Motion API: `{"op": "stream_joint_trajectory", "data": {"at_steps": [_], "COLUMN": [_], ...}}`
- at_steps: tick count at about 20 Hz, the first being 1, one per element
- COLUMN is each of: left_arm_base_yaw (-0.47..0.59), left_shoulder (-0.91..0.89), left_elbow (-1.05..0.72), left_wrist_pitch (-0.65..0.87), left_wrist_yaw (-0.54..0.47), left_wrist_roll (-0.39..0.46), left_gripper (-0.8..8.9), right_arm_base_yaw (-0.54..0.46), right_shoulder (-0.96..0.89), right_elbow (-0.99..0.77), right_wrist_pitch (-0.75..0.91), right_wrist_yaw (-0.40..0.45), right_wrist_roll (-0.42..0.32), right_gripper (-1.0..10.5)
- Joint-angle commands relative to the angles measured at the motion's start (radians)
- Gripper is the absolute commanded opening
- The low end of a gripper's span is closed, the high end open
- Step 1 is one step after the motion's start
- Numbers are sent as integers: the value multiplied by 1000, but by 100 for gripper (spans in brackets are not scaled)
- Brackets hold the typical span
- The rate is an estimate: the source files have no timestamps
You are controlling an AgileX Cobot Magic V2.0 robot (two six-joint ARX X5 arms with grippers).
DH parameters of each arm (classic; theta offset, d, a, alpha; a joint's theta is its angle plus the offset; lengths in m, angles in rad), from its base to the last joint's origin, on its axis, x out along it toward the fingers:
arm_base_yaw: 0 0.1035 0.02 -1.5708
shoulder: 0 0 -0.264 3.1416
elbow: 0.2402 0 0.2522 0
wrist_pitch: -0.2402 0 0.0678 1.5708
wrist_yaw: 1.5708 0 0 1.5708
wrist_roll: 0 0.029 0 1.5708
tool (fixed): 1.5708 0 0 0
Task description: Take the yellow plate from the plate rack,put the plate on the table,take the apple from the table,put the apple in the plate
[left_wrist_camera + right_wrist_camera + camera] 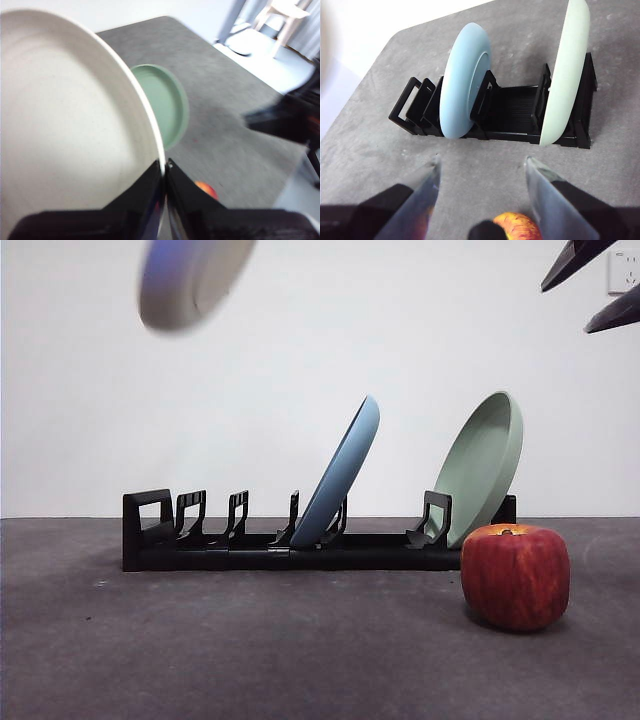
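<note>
Cream and matte, the yellow plate [65, 130] is out of the plate rack [300, 540] and hangs high in the air; in the front view it shows as a blurred disc at the top, above the handle end of the rack. The left gripper [165, 172] holds it by the rim, with both black jaws pressed together on the edge. So the first step looks finished, and I judge the second one, to put the plate down on the table [250, 650], is now in hand but not yet done. Two other plates stand in the rack: the blue plate [345, 475] near the middle and the sage-green plate [485, 465] at the far end from the handle. The apple [515, 575] sits on the table just in front of that green end, untouched. The right gripper [482, 167] hovers above the apple with its jaws wide apart and nothing between them, so it seems to wait for its turn. What remains, as I see it, is to lay the plate flat on a bare part of the table, then to pick the apple and set it in the plate.
</note>
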Motion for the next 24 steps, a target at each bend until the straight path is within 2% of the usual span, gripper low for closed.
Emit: {"op": "stream_joint_trajectory", "data": {"at_steps": [1, 3, 6, 10, 12, 15, 19, 24], "left_arm_base_yaw": [-40, -91, -196, -360, -429, -494, -546, -555], "left_shoulder": [-72, -116, -126, -79, -57, -12, 78, 270], "left_elbow": [3, 3, 3, -10, -58, -178, -358, -441], "left_wrist_pitch": [-71, -168, -336, -426, -402, -331, -148, 5], "left_wrist_yaw": [-12, -64, -212, -386, -475, -531, -531, -530], "left_wrist_roll": [77, 81, 81, 65, 32, -21, -29, -26], "left_gripper": [-9, -9, -9, -9, -9, -9, -9, -9], "right_arm_base_yaw": [-3, -3, -3, -3, -3, -3, -2, -2], "right_shoulder": [2, 2, 2, 2, 2, 2, 2, 2], "right_elbow": [5, 5, 5, 5, 5, 5, 5, 5], "right_wrist_pitch": [3, 3, 3, 3, 3, 2, -3, -9], "right_wrist_yaw": [3, 3, 3, 3, 3, 2, 2, 2], "right_wrist_roll": [-9, -9, -9, -9, -9, -9, -9, -9], "right_gripper": [285, 284, 284, 285, 285, 285, 285, 285]}}
